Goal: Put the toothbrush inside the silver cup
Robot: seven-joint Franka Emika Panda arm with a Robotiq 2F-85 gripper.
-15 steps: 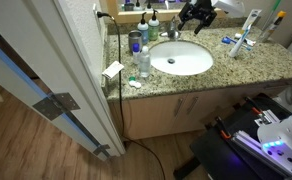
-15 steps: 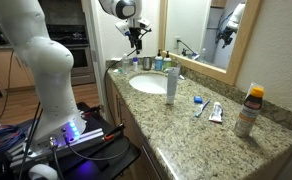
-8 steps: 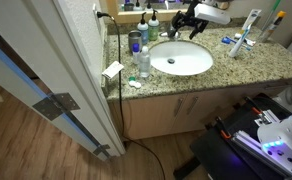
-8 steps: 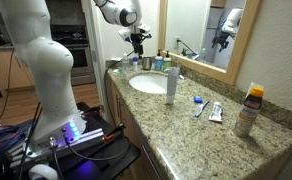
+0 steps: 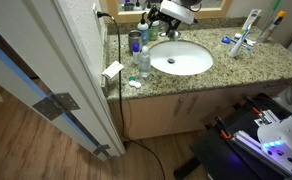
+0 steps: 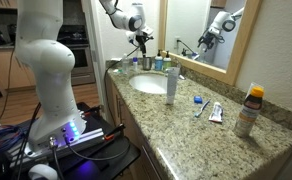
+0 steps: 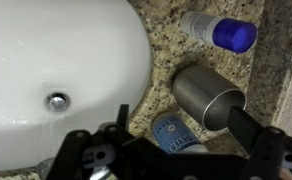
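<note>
Hovering over the back corner of the table [image 6: 186, 130], the pincer [image 6: 142, 45] hangs tip-down from the white arm [image 6: 118, 10], above the basin's edge, beside the silver cup [image 6: 146, 63]. Open or closed? Open, though in the wrist view its dark fingers [image 7: 248, 128] only frame the bottom edge, and the tips blur into the clutter below. The toothbrush I can pick out on the counter in the exterior views. The cup shows clearly from the wrist [image 7: 201, 92], standing on the speckled granite with its mouth up, just beside the rim of the white basin [image 7: 46, 50]. A blue container [image 7: 176, 135] with a white top sits tight against the cup, and a white bottle with a blue cap [image 7: 221, 30] stands near it on the far side. Out at the basin's front rim, a tall clear bottle [image 6: 171, 84] stands well apart from the cup.
</note>
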